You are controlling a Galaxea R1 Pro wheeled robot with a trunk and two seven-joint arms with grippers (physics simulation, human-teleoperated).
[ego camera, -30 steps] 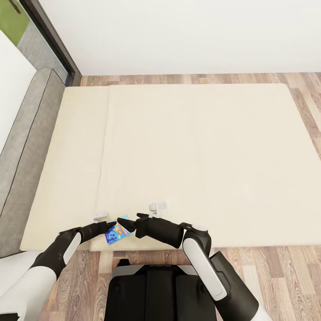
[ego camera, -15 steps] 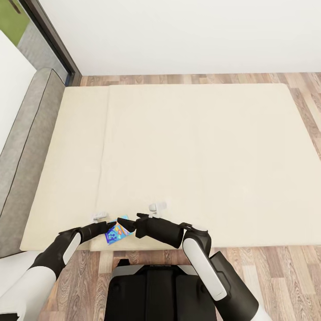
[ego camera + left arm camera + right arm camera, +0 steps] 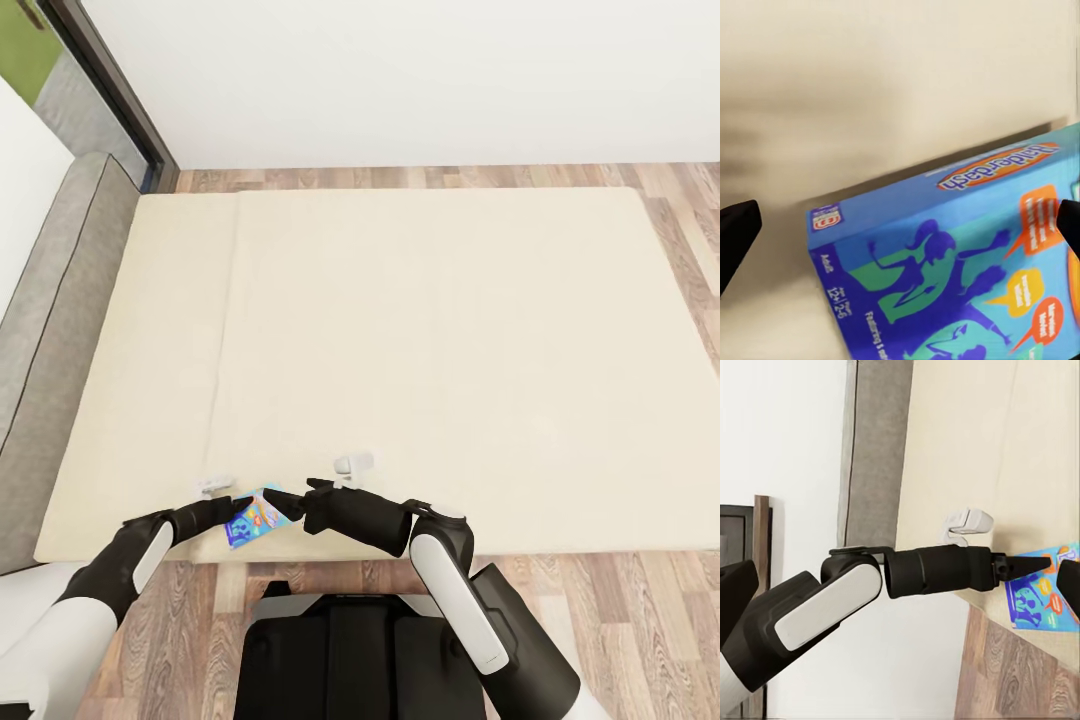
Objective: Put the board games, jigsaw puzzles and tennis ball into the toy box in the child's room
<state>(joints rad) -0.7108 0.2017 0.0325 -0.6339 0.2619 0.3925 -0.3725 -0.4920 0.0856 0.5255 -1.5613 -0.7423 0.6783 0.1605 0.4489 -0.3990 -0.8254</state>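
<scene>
Left claw (image 3: 243,507) spread across blue board game (image 3: 256,516) at bed (image 3: 420,330) edge for grabbing; right claw (image 3: 292,505) state unclear

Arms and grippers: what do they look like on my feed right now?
Both arms have glossy black joints and wrists with white shell panels on the forearms. The left gripper and right gripper are black, ending in slim pointed jaws. The right wrist view shows the left arm's ribbed black cylindrical wrist. No cables or markings are visible.

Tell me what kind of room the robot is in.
Most likely a bedroom: a wide cream bed with a grey padded edge on wood-plank floor, with a colourful board game lying near the mattress edge.
</scene>
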